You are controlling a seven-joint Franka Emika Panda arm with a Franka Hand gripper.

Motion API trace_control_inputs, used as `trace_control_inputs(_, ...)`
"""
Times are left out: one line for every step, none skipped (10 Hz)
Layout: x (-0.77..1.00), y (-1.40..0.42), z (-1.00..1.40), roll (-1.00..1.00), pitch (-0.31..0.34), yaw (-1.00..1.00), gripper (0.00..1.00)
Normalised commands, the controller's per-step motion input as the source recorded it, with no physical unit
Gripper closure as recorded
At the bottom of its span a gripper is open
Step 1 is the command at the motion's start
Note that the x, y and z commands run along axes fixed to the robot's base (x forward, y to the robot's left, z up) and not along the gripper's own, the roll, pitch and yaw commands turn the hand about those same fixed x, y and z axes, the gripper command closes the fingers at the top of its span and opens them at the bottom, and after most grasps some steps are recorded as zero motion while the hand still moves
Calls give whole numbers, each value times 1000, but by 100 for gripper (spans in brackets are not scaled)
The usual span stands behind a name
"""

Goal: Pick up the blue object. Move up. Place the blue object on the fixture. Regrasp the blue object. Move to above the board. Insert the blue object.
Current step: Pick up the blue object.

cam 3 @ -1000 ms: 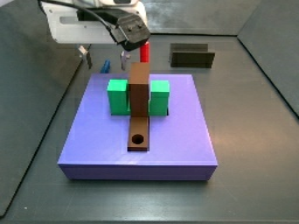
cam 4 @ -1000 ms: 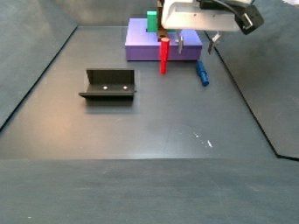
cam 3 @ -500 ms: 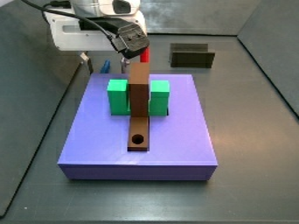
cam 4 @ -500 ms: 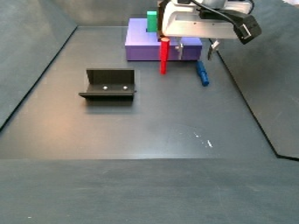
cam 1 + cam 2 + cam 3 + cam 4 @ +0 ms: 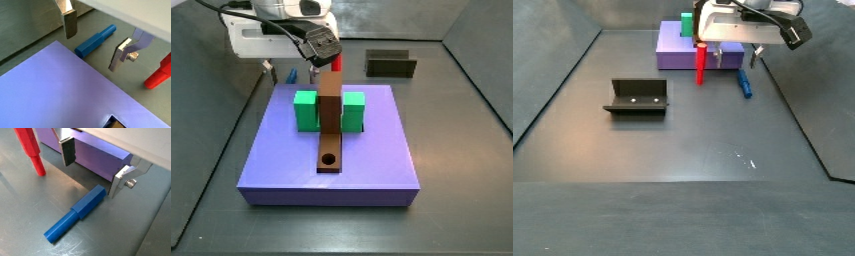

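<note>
Hovering with plates apart, the claw (image 5: 93,169) straddles the unlabelled blue object (image 5: 75,213) beside the board (image 5: 93,153).

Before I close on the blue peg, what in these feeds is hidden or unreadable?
- Gap between the open gripper fingers and the blue object: neither wrist view settles the height.
- Blue object in a side view: a sliver, partly behind the board.
- Red peg: cut by the frame edge in both wrist views.
- Fixture slot: too small to read.
- Board: partly behind the arm.
</note>
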Motion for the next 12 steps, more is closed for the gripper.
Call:
trace_control_inputs(-9, -100, 0, 500, -276, 0, 0)
trace_control_inputs(-17, -106, 0, 500, -224, 0, 0)
trace_control_inputs(-37, -60, -6, 500, -169, 0, 0)
trace_control_inputs(-69, 23, -169, 500, -117, 0, 0)
trace_control_inputs(-111, 91, -189, 500, -114, 0, 0)
trace_control_inputs(-120, 94, -231, 500, -126, 0, 0)
trace_control_inputs(-106, 100, -340, 464, -130, 0, 0)
trace_control_inputs(-123, 71, -257, 343, -114, 0, 0)
trace_control_inputs(-43, 0, 0, 231, -44, 0, 0)
trace_control_inputs(-40, 0, 0, 251, -44, 0, 0)
trace_control_inputs(-66, 26, 0, 263, -61, 0, 0)
trace_control_inputs(-57, 63, -14, 280, -57, 0, 0)
